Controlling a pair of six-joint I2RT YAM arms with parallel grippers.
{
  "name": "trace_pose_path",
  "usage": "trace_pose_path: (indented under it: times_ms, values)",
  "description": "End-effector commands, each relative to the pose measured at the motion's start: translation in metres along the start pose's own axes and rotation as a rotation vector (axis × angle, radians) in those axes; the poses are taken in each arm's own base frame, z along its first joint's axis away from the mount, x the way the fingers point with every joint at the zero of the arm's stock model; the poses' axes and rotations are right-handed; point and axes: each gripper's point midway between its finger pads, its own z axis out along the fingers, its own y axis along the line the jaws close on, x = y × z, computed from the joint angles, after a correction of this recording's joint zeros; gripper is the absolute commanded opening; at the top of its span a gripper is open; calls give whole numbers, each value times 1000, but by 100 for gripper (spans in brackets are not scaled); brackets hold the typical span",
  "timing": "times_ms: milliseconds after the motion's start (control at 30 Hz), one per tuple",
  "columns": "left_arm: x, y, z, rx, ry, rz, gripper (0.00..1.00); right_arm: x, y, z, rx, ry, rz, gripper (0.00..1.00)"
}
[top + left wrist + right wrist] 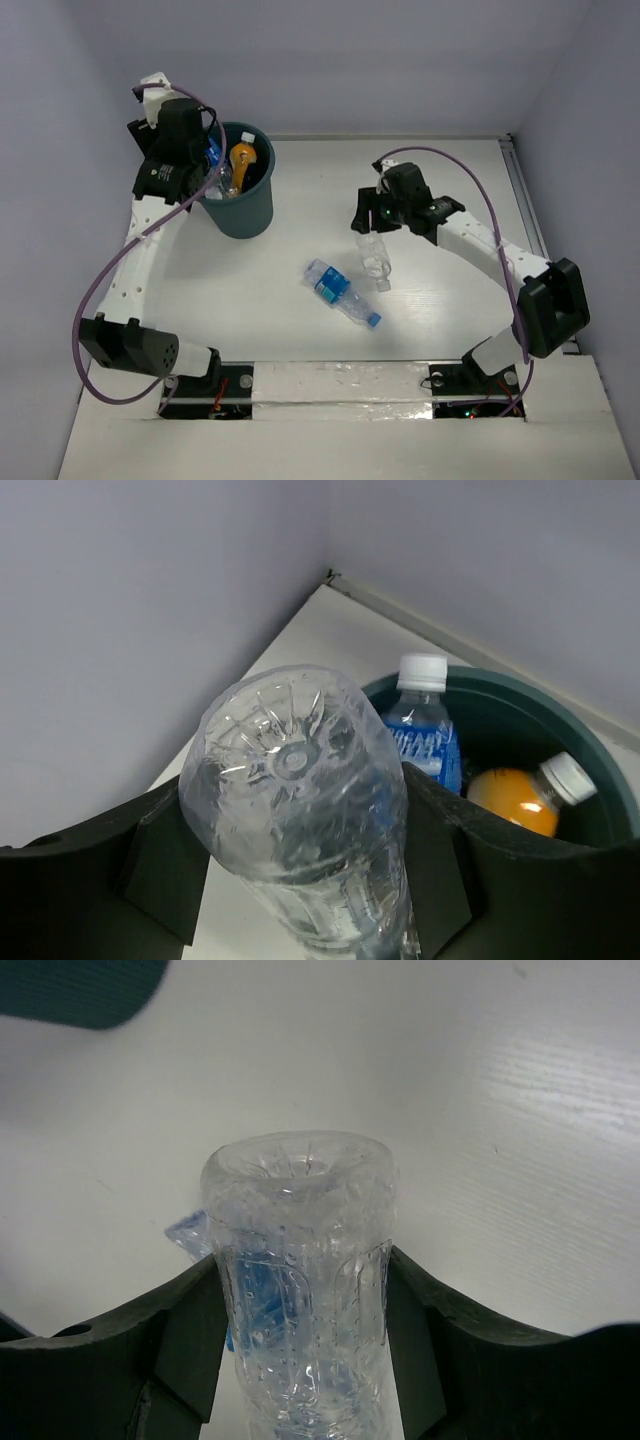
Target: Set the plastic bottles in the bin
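My left gripper [213, 172] is shut on a clear plastic bottle [300, 810] and holds it at the left rim of the dark teal bin [245, 205], whose rim [600, 770] shows in the left wrist view. Inside the bin stand a blue-labelled bottle [425, 730] and an orange bottle [520, 800], which also shows from above [243, 160]. My right gripper [368, 224] is shut on another clear bottle [300, 1280] at mid-table, seen from above [375, 258]. A blue-labelled bottle [340, 290] lies on the table just left of it, partly visible behind the held one [190, 1235].
White walls close the table at the back and on both sides. A rail [525, 200] runs along the right edge. A taped strip [340, 385] crosses the near edge between the arm bases. The bin's edge [80, 990] shows at the right wrist view's top left.
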Motion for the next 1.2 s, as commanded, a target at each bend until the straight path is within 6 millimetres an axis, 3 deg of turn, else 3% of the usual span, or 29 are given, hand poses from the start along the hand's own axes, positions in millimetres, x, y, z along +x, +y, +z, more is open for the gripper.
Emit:
trace_pose_path:
  times_ms: [0, 33, 67, 233, 267, 367, 400, 433, 533, 600, 633, 667, 700, 733, 767, 800, 833, 867, 900, 1000, 1067, 1100, 1167]
  values:
    - [-4, 15, -5, -42, -111, -5, 33, -75, 37, -44, -99, -209, -1, 62]
    - [-5, 11, -5, -33, -139, -31, 33, -93, 50, -55, -140, -255, 2, 62]
    - [9, 14, -1, -53, -131, -21, 34, -104, 58, -64, -169, -285, 6, 62]
    - [-2, 3, -12, -16, -207, -78, 36, -158, 112, -107, -383, -409, 51, 62]
    - [-3, -1, -11, 1, -210, -75, 39, -178, 124, -123, -428, -472, 45, 62]
    - [-2, -13, -5, 35, -195, -52, 58, -205, 149, -137, -525, -532, 71, 62]
    - [-2, -19, -2, 48, -188, -49, 73, -219, 159, -151, -565, -569, 74, 62]
    - [1, -23, 0, 58, -177, -41, 78, -224, 167, -147, -593, -569, 102, 62]
    - [5, -35, 3, 91, -141, -42, 95, -251, 192, -166, -689, -664, 135, 62]
    - [-3, -38, -1, 111, -140, -69, 99, -258, 210, -152, -726, -680, 161, 62]
    - [-4, -37, -3, 111, -132, -71, 99, -271, 220, -163, -749, -715, 173, 62]
    - [-8, -37, -5, 116, -130, -80, 99, -274, 223, -145, -742, -707, 189, 62]
    - [-19, -37, -11, 129, -143, -107, 99, -279, 230, -142, -737, -731, 216, 62]
    - [-20, -36, -14, 132, -135, -108, 99, -285, 234, -141, -742, -752, 235, 62]
    - [-24, -36, -18, 140, -136, -120, 99, -298, 243, -153, -765, -798, 243, 62]
    - [-36, -36, -24, 154, -147, -158, 99, -299, 246, -129, -734, -799, 274, 62]
    - [-38, -35, -27, 158, -142, -164, 99, -304, 249, -123, -724, -813, 288, 62]
    - [-41, -35, -30, 168, -140, -175, 99, -318, 252, -134, -730, -861, 295, 62]
    - [-51, -34, -37, 182, -152, -200, 99, -316, 252, -101, -693, -840, 316, 62]
    - [-61, -28, -45, 208, -151, -262, 99, -332, 249, -77, -631, -884, 370, 62]
    - [-60, -35, -52, 259, -129, -296, 99, -331, 253, -63, -584, -884, 361, 61]
    - [-57, -35, -55, 275, -119, -305, 99, -342, 249, -73, -562, -936, 369, 61]
    - [-43, -41, -57, 310, -66, -323, 99, -329, 255, -47, -489, -932, 329, 61]
